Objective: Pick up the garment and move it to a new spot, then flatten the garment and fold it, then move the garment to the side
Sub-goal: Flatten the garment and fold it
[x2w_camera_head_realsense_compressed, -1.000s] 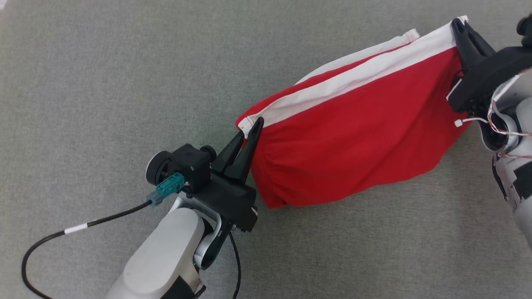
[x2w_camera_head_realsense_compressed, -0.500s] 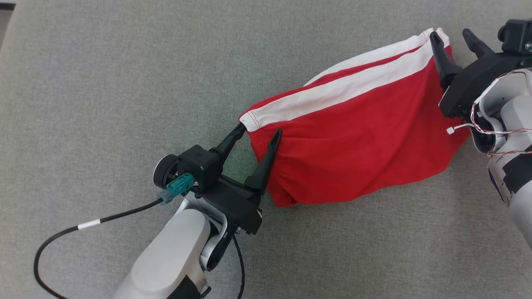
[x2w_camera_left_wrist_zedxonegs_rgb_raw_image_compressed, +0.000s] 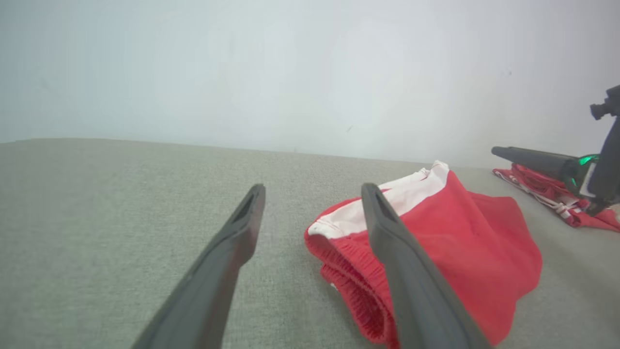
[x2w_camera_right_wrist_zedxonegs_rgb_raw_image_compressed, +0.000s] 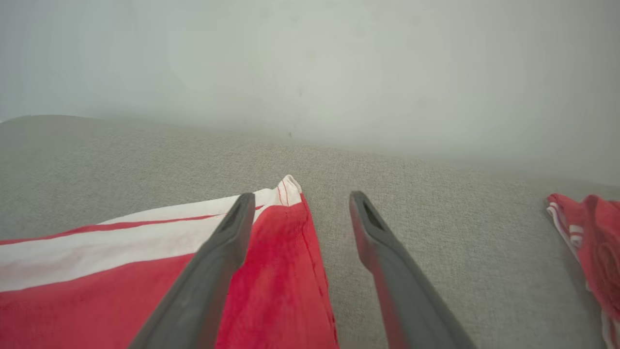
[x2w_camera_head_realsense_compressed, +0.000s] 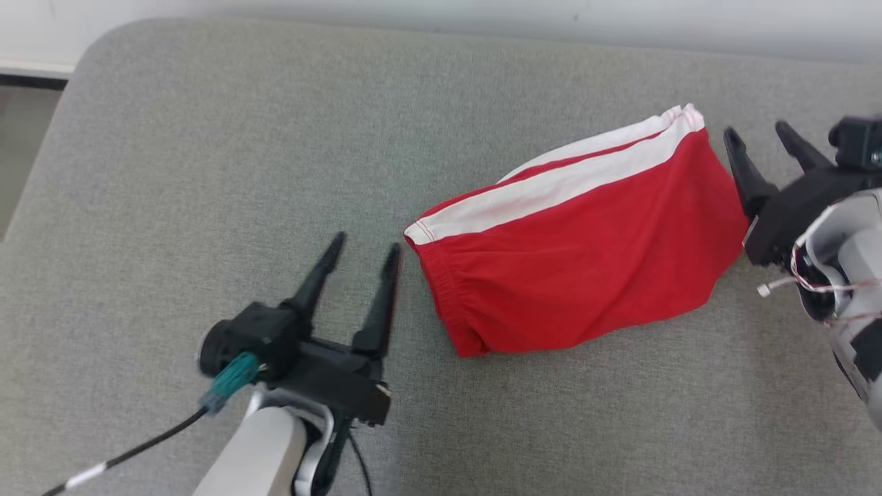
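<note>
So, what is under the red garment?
The red garment lies on the grey cushion, which shows all around it. Whatever is beneath the cloth itself is covered, so I cannot tell.

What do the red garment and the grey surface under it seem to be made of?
Red garment: soft knit cloth, probably cotton or a blend, with a matte finish. It lies in loose wrinkles, and it has a gathered waistband and a sewn white stripe.
Grey surface: woven, upholstery-like textile, also matte. It shows a fine flecked weave, and its rounded corner suggests padding underneath.
</note>
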You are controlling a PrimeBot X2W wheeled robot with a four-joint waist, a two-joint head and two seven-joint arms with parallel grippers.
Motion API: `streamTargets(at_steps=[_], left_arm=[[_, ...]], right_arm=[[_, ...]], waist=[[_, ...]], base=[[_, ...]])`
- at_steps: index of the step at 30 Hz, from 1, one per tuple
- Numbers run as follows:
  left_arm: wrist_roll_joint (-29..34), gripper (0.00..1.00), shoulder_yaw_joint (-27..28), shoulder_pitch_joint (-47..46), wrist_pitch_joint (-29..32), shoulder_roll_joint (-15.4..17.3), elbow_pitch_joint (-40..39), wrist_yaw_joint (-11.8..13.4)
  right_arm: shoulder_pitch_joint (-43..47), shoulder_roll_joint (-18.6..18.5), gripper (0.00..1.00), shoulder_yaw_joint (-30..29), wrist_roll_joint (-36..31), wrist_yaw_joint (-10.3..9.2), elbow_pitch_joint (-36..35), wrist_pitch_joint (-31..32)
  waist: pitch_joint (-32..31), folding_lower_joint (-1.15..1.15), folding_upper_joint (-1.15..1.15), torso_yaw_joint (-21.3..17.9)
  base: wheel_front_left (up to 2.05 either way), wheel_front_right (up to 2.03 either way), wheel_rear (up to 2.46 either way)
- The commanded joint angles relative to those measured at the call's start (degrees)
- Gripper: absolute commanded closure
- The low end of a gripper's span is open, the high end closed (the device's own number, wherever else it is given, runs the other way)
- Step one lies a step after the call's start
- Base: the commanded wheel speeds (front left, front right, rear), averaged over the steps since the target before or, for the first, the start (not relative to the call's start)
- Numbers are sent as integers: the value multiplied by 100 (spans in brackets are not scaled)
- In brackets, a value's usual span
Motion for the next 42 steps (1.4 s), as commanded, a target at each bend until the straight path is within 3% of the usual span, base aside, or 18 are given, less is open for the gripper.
streamTargets(at_steps=[1, 8, 18, 26, 27, 29, 42], left_arm=[[168, 0, 201, 227, -17, 41, -252, 101], [803, 0, 1198, 1068, -16, -75, -1260, 368], [1334, 0, 1942, 1709, -17, -332, -1565, 242], [1477, 0, 2147, 1804, -17, -456, -1518, 85], [1489, 0, 2147, 1802, -17, -464, -1513, 77], [1502, 0, 2152, 1798, -17, -474, -1502, 70], [1631, 0, 2255, 2101, -17, -475, -1339, -56]], right_arm=[[164, -100, 0, 59, 111, -16, 17, 22], [418, -206, 0, 233, 355, -16, 179, 156], [464, -167, 0, 331, 560, -16, 589, 301], [402, -12, 0, 460, 723, -16, 872, 617], [416, 13, 59, 483, 757, -16, 874, 673], [434, 27, 100, 511, 822, -16, 880, 731], [1123, -121, 100, 602, 1318, -16, 292, 176]], waist=[[-153, 1, 0, 24], [-169, 1, 0, 78], [-71, 1, 0, 255], [31, 1, 0, 369], [34, 1, 0, 373], [28, 1, 0, 371], [-568, 1, 0, -40]], base=[[0, 0, 0], [0, 0, 0], [0, 0, 0], [0, 0, 0], [0, 0, 0], [0, 0, 0], [0, 0, 0]])
